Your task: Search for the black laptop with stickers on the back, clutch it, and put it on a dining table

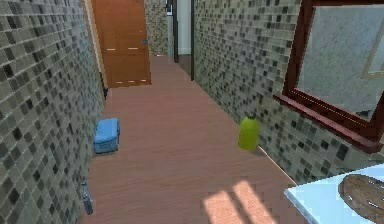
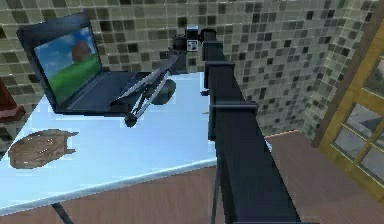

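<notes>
Arm [image 2: 240, 130] reaches over the table [image 2: 150, 165], laptop [image 2: 75, 65] just behind your gripper [image 2: 135, 112]; can't tell if it's holding anything, so lift slow, level.

Dark square-bar arm [image 2: 240, 140] rises from the arm side view's bottom edge just right of middle, stretched out over the bench [image 2: 150, 165] toward its far edge. Two white marker squares [image 2: 193, 40] at its far end. Left of them the end effector [image 2: 132, 113], thin fingers [image 2: 155, 84] slanting down-left. Cannot tell whether it holds anything
</notes>
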### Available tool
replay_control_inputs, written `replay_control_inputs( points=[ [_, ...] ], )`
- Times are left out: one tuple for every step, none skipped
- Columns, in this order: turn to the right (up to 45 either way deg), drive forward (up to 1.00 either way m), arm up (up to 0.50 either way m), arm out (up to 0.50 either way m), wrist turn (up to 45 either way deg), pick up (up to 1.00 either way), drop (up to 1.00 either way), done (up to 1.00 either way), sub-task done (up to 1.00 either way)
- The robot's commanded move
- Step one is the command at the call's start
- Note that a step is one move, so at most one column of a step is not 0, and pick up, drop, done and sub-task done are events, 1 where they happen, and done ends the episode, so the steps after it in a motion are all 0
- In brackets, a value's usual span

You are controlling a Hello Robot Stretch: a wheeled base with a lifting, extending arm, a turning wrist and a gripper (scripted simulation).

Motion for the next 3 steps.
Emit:
replay_control_inputs(
  points=[
    [0.0, 0.00, 0.00, 0.00, 45.0, 0.00, 0.00, 0.00, 0.00],
    [0.0, 0.00, 0.00, 0.00, 39.0, 0.00, 0.00, 0.00, 0.00],
    [0.0, 0.00, -0.24, 0.00, 0.0, 0.00, 0.00, 0.00, 0.00]
  ],
)
